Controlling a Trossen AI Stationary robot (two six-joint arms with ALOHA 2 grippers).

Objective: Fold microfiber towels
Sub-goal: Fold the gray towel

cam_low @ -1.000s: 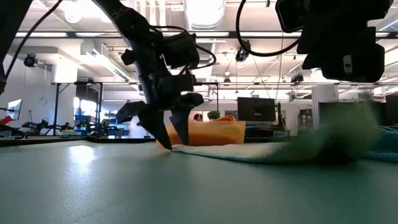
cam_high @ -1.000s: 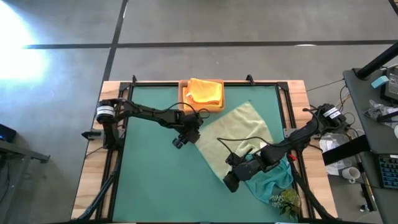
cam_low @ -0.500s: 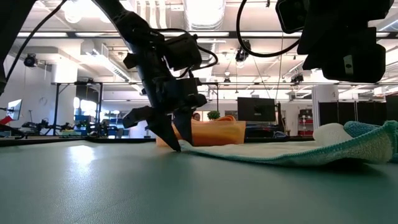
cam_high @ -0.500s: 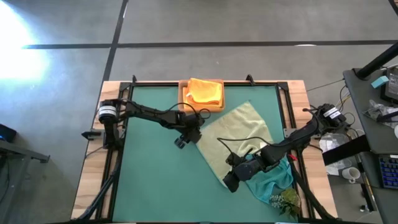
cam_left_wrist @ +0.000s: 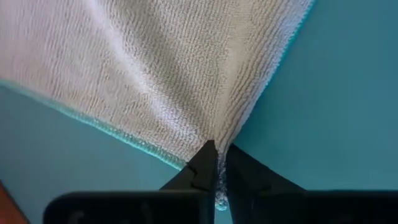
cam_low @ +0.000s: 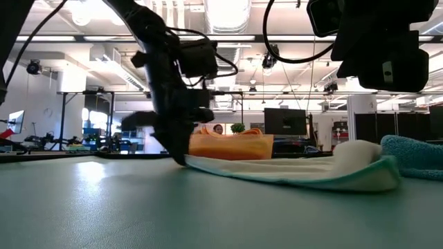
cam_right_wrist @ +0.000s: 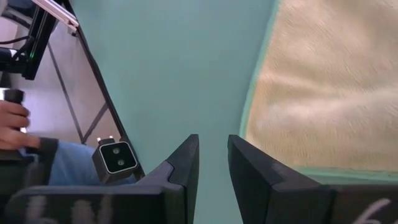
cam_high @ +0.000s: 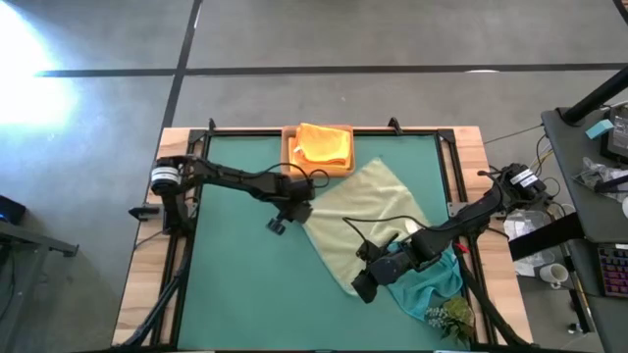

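Observation:
A pale green towel point(cam_high: 373, 221) lies spread flat on the dark green mat point(cam_high: 235, 284). It also shows in the low view point(cam_low: 277, 170). My left gripper point(cam_high: 287, 218) is at the towel's left corner and shut on it, down at the mat point(cam_low: 181, 160). My right gripper point(cam_high: 361, 286) hovers above the towel's near corner, slightly open and empty point(cam_right_wrist: 213, 163). A teal towel point(cam_high: 432, 284) lies crumpled on the mat at the near right, partly under the green one. Orange towels point(cam_high: 324, 145) lie folded in the orange plastic bin at the far edge. My left gripper pinches the pale green towel's left corner point(cam_left_wrist: 217, 134) between its two fingers, which come from above, slanting from the table's left. The corner sits low at the mat. The cloth fans out from the fingers with creases, and the rest lies on the mat.
The orange plastic bin stands at the far edge's middle. A small green plant point(cam_high: 451, 316) sits at the near right corner. Black frame rails run along the mat's sides. A person's hand point(cam_right_wrist: 12, 124) shows beyond the table. The mat's left half is bare.
My left gripper has gone a little toward the table's left edge and shut on the towel's corner. The towel's near right part, which was moving and blurred a second ago, has settled on the mat.

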